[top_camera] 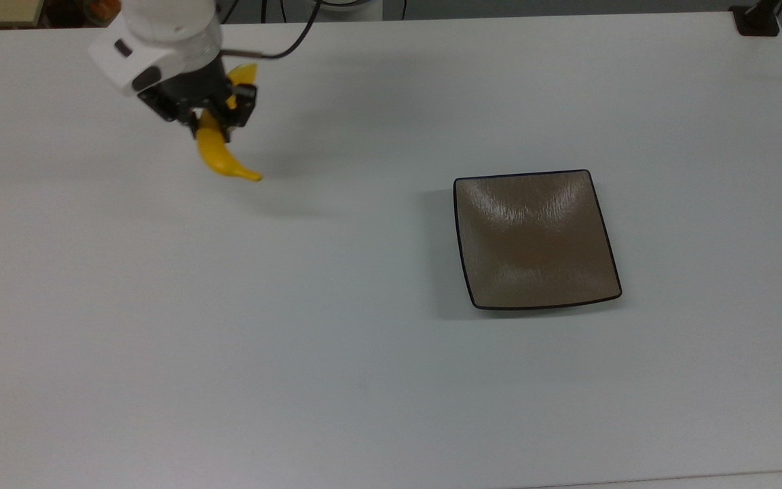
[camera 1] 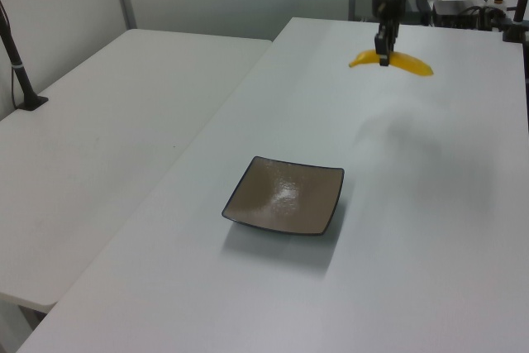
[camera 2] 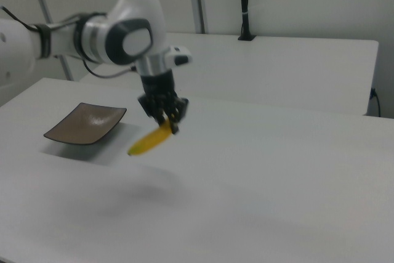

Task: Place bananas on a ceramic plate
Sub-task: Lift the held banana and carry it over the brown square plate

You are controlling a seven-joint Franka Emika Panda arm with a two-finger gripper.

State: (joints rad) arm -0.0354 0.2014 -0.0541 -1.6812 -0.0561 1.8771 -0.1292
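The end effector is closed around the middle of the banana and holds it in the air above the white worktop, near its far edge in the top view. The ceramic plate lies flat and well apart from it, toward the top view's right.

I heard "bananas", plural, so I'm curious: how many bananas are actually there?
1. The single banana hangs in the tool, lifted above the table and well apart from the bare plate. Nothing in view could hide another.

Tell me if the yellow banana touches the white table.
Apart. In the right view the yellow banana hangs from the gripper, its shadow well below on the white table.
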